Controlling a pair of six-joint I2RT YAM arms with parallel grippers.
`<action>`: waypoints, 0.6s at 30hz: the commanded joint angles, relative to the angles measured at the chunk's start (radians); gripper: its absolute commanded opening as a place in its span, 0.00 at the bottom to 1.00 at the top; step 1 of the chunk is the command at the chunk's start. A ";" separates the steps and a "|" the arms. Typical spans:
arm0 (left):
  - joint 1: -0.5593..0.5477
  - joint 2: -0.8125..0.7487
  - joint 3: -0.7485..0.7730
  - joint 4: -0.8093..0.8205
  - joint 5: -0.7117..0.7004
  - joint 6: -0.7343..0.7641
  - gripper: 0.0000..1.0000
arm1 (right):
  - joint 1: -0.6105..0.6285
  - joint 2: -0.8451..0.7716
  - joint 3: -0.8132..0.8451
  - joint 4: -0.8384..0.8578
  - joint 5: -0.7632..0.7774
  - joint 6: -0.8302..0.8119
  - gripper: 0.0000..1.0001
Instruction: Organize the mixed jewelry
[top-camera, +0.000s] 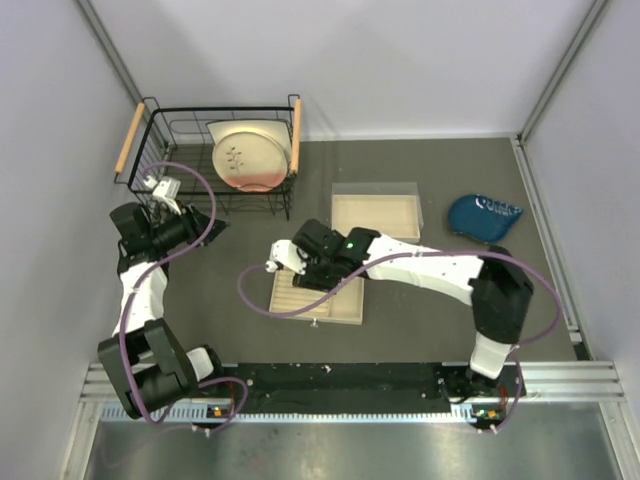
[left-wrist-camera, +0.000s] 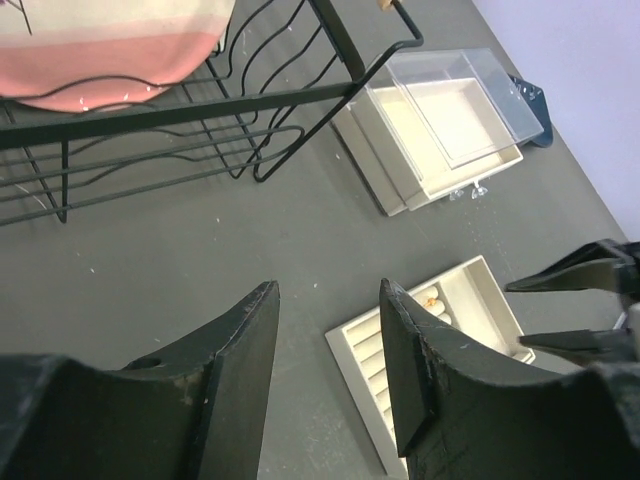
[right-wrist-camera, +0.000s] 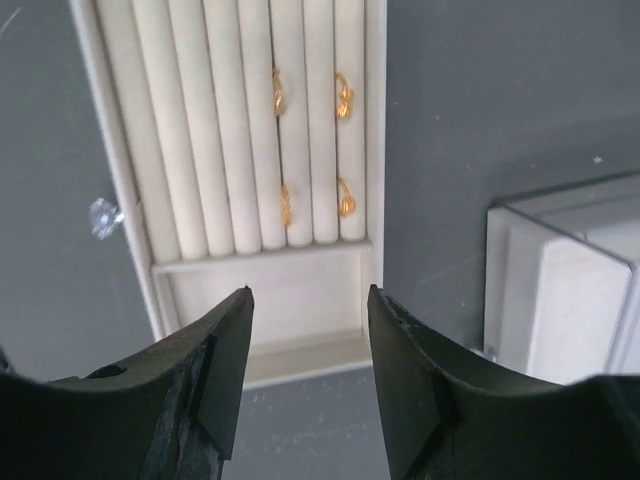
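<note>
Four tiny gold-coloured rings (right-wrist-camera: 343, 95) sit in edge slots of beige ridged tray (right-wrist-camera: 190, 130). R gripper (right-wrist-camera: 308, 300) released, jaws spread above tray's plain end. Rings prob. light, stiff, slippery; pinch across band w/ fingertips. L gripper (left-wrist-camera: 325, 292) also spread, empty.

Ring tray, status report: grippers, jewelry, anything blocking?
Left gripper open, empty, near the wire basket. Right gripper open, empty, over the ring tray. Four gold rings seated in its grooves. Nothing blocking.
</note>
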 joint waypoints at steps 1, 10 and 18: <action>0.003 0.001 0.081 -0.007 0.026 0.074 0.51 | 0.010 -0.132 -0.070 -0.065 -0.075 -0.017 0.51; -0.005 0.024 0.139 -0.047 -0.010 0.073 0.55 | 0.025 -0.187 -0.256 -0.088 -0.225 -0.014 0.57; -0.011 0.028 0.128 -0.064 -0.015 0.090 0.57 | 0.043 -0.107 -0.232 -0.028 -0.205 -0.007 0.58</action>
